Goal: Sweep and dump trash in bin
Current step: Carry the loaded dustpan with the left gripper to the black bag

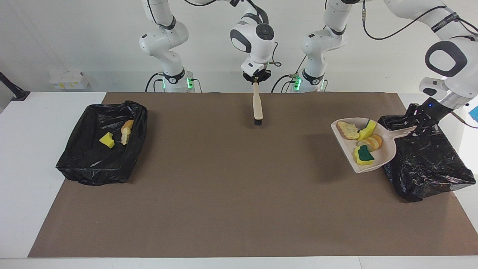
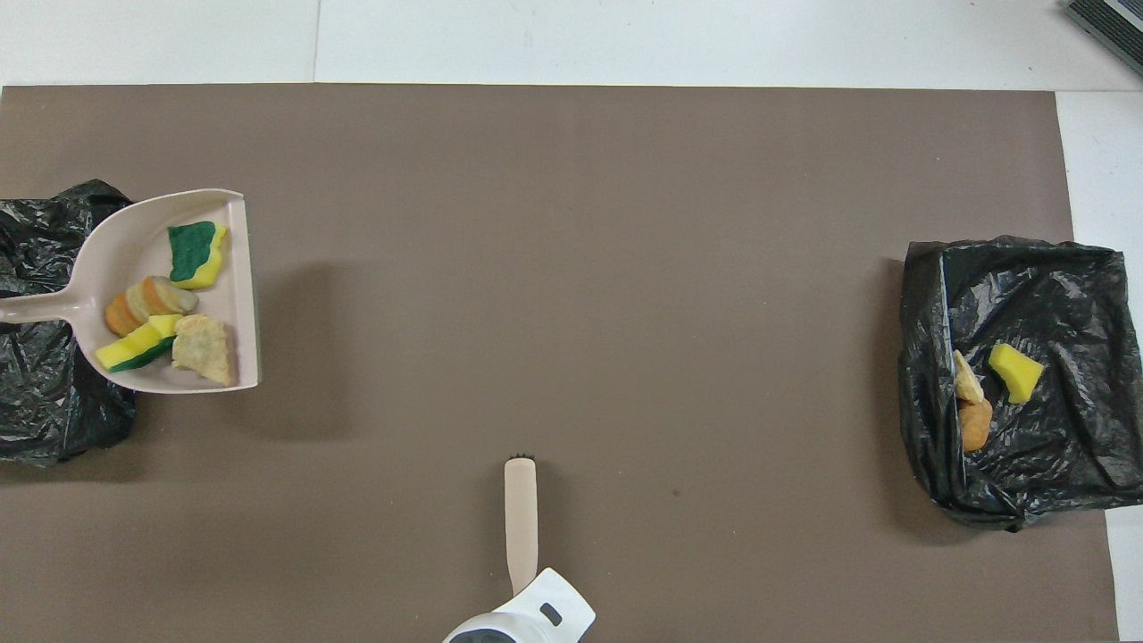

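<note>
1. Trash scraps [image 1: 361, 140] of yellow sponge, green-and-yellow sponge and tan bread lie in the beige plastic dustpan [image 1: 384, 151].
2. Left tool [image 1: 421, 126] clamps the dustpan's handle, over the black-lined bin [image 1: 429, 164] at the left arm's worktop end.
3. Right tool [image 1: 256, 77] grips the beige black-bristled brush [image 1: 257, 106], raised over the worktop [image 1: 231, 194].

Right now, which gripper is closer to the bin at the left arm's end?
Left. The left gripper is over that bin, holding the dustpan by its handle. The right gripper hangs mid-table holding the brush.
</note>
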Robot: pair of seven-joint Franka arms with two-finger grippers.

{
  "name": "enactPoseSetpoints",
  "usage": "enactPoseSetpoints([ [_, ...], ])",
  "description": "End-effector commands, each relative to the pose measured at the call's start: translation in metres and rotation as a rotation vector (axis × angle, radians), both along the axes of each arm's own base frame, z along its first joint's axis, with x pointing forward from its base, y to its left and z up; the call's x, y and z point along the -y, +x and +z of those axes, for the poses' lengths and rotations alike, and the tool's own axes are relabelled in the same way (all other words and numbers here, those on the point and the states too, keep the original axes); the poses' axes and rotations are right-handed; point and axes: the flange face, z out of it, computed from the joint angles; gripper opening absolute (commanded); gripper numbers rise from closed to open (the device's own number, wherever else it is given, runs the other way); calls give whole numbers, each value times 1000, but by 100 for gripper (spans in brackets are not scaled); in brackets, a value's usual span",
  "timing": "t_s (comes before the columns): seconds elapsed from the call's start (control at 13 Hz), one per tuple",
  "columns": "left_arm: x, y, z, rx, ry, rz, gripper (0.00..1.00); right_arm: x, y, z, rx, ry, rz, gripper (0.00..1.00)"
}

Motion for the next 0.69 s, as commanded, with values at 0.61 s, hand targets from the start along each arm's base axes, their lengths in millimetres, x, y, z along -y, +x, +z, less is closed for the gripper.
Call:
enactPoseSetpoints([
  [0.61,-144,16,53,-41,311,-130,0,11,2,-26,-7,3,-39,13],
])
